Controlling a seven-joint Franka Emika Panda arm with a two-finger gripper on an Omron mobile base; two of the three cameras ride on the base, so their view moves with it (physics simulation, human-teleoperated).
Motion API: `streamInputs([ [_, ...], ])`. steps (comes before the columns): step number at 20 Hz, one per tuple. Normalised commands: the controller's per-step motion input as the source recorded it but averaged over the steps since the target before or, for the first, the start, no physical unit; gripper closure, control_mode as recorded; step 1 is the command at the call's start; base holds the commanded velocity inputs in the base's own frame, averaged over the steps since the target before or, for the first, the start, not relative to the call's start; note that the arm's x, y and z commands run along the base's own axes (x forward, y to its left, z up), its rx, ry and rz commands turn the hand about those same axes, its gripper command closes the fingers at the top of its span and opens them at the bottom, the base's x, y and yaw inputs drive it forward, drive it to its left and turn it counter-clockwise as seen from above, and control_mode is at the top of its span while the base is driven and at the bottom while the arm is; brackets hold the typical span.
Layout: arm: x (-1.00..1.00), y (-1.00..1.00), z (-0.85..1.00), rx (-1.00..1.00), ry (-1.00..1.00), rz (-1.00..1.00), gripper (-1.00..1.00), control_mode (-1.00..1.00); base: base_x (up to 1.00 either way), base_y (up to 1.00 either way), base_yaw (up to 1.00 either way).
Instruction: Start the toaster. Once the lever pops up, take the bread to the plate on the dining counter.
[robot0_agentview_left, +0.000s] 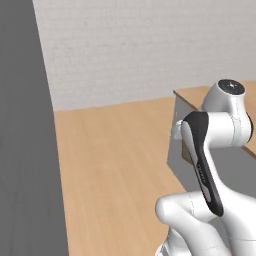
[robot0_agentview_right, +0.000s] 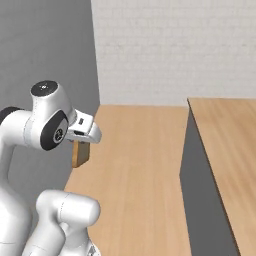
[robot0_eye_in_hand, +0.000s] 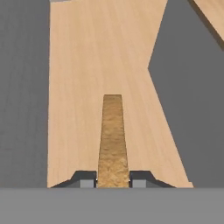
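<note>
Left base view, arm: we see the white arm folded up at the lower right, its dark joint cover facing us; the wrist hides nearly all of the gripper.
Left base view, bread: a small tan sliver of the bread peeks out beside the dark forearm, over the grey side of the dining counter.
Left base view, surroundings: the wooden floor runs between a tall grey panel on the left and the counter on the right, with a white brick wall behind.

Right base view, hand: the gripper points downward from the wrist, and we see the bread hanging from it, edge-on and upright, in the air above the floor.
Right base view, counter: the dining counter stands well apart from the slice, at the right, its light-wood top above a grey base.

Hand view, grip: the two dark fingertips sit tight against either face of the bread, so we read the jaws as closed narrowly on the slice, pinching it across its thickness.
Hand view, bread: the slice extends straight away from the fingers, its crust edge toward us, with floor beneath it.
Hand view, counter: the grey base and a corner of the wood top lie at the upper right.
</note>
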Motion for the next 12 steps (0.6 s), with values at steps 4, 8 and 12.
streamInputs([
  [4,0.0,0.0,0.0,0.0,0.0,0.0,1.0,1.0,1.0,0.38,0.0],
  [8,0.0,0.0,0.0,0.0,0.0,0.0,1.0,1.0,1.0,0.22,0.0],
  [12,0.0,0.0,0.0,0.0,0.0,0.0,1.0,1.0,1.0,0.08,0.0],
])
